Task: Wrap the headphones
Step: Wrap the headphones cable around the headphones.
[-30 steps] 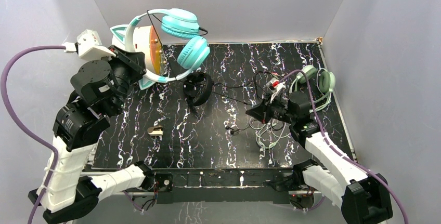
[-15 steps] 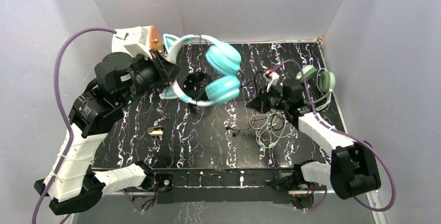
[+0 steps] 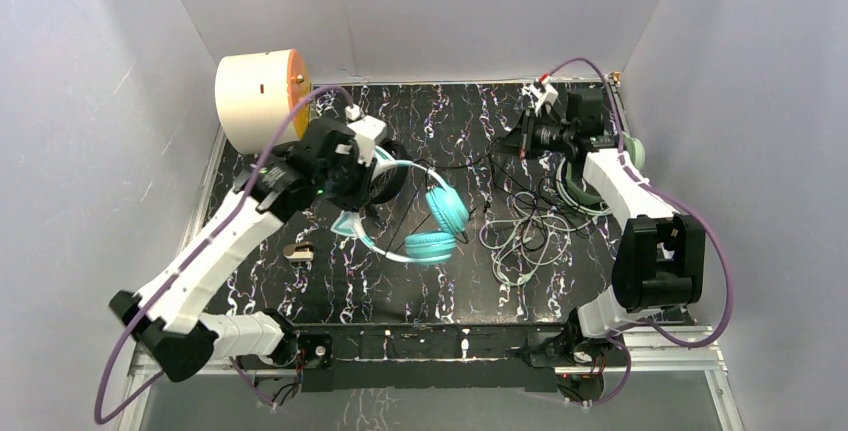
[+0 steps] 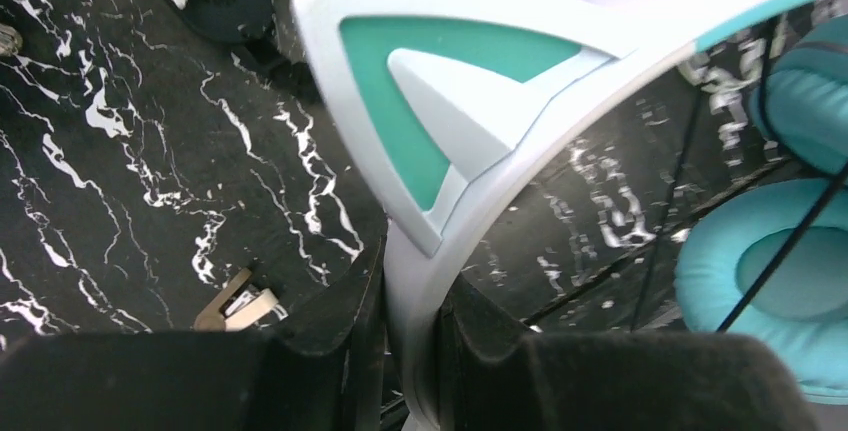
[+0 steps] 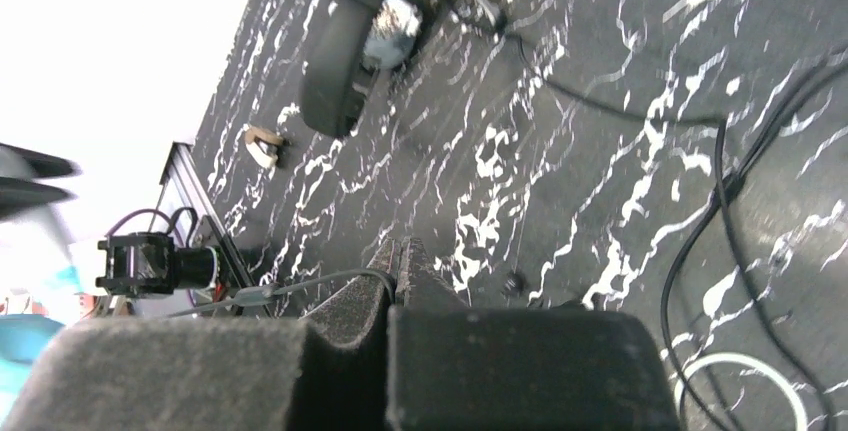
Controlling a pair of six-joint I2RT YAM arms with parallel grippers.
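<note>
**Top external: left clamped on teal band, right pinched on a cable**

Left gripper (image 3: 352, 211) is clenched on the white cat-ear band of the teal headset (image 3: 447, 209). In the left wrist view, both fingers (image 4: 340, 321) press the band (image 4: 480, 121) just below the ear, with no gap.

The teal cups sit front-right of the black headset (image 3: 396, 173), close to it. Can't tell whether they rest on the table (image 3: 460, 291).

Right gripper (image 3: 512, 141) is well to the right of the black headset and slightly further back. In the right wrist view its jaws are closed flush (image 5: 400, 251), and a thin cable (image 5: 320, 279) runs into the seam. Can't tell which headset that cable belongs to.

The sage-green headset (image 3: 636, 157) is far right of the black headset. Its light cable tangle (image 3: 520, 246) lies front-right of the black one.

Versus 0.5 s ago:
- The left arm has swung down and stretched out. The teal set was over the black headset and is now past it, front-right.
- The right gripper has left the tangle and moved toward the back.
- The cream drum (image 3: 258, 99), back-left of the black headset, is now fully exposed.

Hidden or hard to make out:
- The left wrist covers part of the black headset.
- The right forearm covers most of the sage set.
- The teal cups are cut off at the right edge of the left wrist view.
- The upper left of the right wrist view is blown out white.
- A small brass clip (image 3: 297, 250) sits front-left of the black headset. Detail is too small to make out.
</note>
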